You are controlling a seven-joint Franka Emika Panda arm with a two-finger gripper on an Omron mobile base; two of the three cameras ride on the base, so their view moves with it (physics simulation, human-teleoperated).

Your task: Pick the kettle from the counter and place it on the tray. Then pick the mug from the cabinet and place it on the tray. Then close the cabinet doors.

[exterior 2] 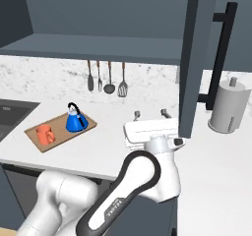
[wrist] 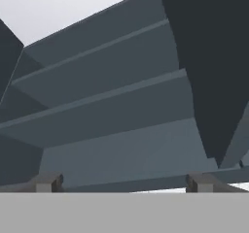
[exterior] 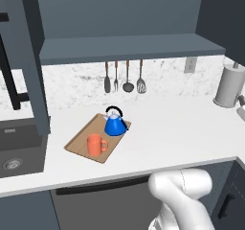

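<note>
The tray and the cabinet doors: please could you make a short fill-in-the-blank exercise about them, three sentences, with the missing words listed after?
1. On the tray, beside the kettle, stands the orange ____.
2. The cabinet doors are ____, not closed.
3. The gripper has its fingers spread wide and holds ____.

Missing words: mug; open; nothing

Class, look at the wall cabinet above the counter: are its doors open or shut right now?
Open. Both cabinet doors stand swung outward, edge-on, the right one beside the gripper, and the cabinet's grey shelf is exposed.
</note>
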